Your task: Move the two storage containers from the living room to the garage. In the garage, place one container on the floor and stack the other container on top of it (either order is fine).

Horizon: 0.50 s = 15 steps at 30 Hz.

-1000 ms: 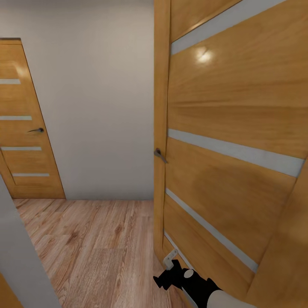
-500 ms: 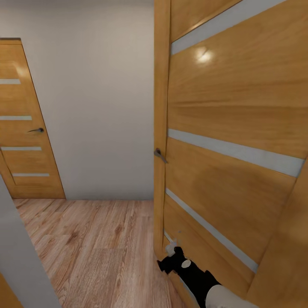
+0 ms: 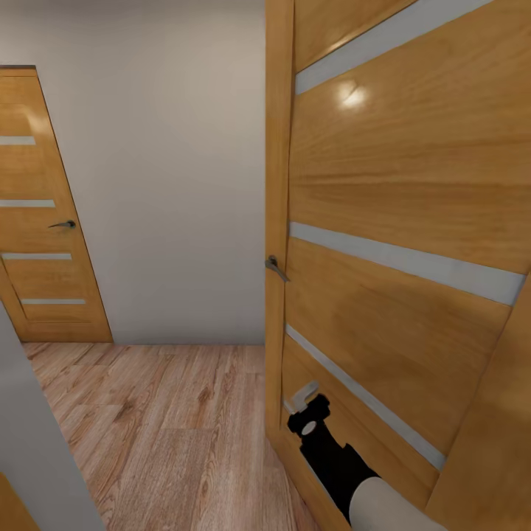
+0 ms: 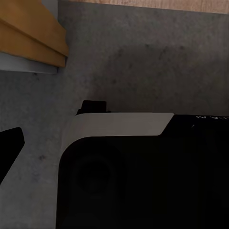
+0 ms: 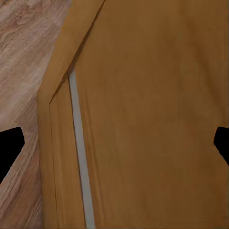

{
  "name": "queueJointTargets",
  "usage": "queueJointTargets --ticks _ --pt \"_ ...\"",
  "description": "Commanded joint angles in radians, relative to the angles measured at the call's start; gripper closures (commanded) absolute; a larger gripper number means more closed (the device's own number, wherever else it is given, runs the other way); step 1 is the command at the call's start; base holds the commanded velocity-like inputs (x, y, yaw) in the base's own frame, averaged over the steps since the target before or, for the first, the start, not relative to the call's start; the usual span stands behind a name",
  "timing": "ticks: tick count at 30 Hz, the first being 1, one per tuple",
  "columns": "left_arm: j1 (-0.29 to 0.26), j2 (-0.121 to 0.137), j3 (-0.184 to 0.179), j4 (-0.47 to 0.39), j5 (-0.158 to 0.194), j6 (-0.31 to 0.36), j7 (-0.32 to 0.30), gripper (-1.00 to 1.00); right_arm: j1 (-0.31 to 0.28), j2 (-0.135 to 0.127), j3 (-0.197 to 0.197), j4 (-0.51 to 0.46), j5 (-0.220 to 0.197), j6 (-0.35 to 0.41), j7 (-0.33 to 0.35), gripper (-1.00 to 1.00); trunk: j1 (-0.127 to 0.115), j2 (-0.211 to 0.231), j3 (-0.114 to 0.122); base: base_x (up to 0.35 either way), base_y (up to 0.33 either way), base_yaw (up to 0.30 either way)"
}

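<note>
From the head camera, a tall honey-coloured wooden door with pale horizontal glass strips [image 3: 398, 243] stands ajar close on the right, its dark lever handle [image 3: 276, 268] at the leading edge. The right gripper [image 3: 305, 398], black with a pale fingertip, is held in front of the door's lower panel beside the lowest strip; from here I cannot tell how its jaws stand. Beyond lies a light wood plank floor [image 3: 162, 428], a plain grey-white wall [image 3: 162, 184] and a second, closed wooden door of the same pattern [image 3: 40, 221] at the far left.

The left wrist camera looks down on a dark grey speckled concrete floor [image 4: 143, 62], with the robot's own black and white body [image 4: 143, 167] across the lower part and a strip of orange wood trim [image 4: 28, 38] in one corner. One dark fingertip [image 4: 9, 148] shows at the edge; the left jaws' state cannot be told.

The right wrist camera faces the door panel almost flush, both dark fingertips [image 5: 9, 150] spread wide at opposite edges with nothing between them.

Neither orange-red container appears in these pictures. The step seems to be getting through this doorway; next, the arm likely has to push the door wider before the base rolls on.

Compared with a second ago, the right arm has reached further up and forward along the door, while the door itself looks unmoved.
</note>
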Motion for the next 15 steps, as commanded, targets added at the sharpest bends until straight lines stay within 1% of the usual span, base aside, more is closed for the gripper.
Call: queueJointTargets --ticks 1,6,12,15 --pt "0.001 0.0 0.001 -0.002 0.006 0.0 0.001 -1.0 -0.001 0.0 0.006 -0.021 0.009 0.034 -0.009 -1.0 0.0 -0.001 -0.001 0.0 0.0 0.0" --pt "0.001 0.0 0.001 -0.002 0.006 0.0 0.001 -1.0 -0.001 0.0 0.011 -0.074 0.01 0.087 -0.019 -1.0 0.0 -0.001 -0.001 0.0 0.0 0.0" --pt "0.001 -0.001 0.001 -0.003 0.006 -0.001 0.001 -1.0 -0.002 0.0 0.017 -0.091 0.012 0.147 -0.024 -1.0 0.0 -0.001 -0.001 0.0 0.0 0.0" --pt "0.001 -0.001 0.001 -0.003 0.006 -0.001 0.001 -1.0 0.001 0.0 0.026 -0.092 0.011 0.163 -0.033 -1.0 0.0 -0.001 -0.001 0.0 0.0 0.0"
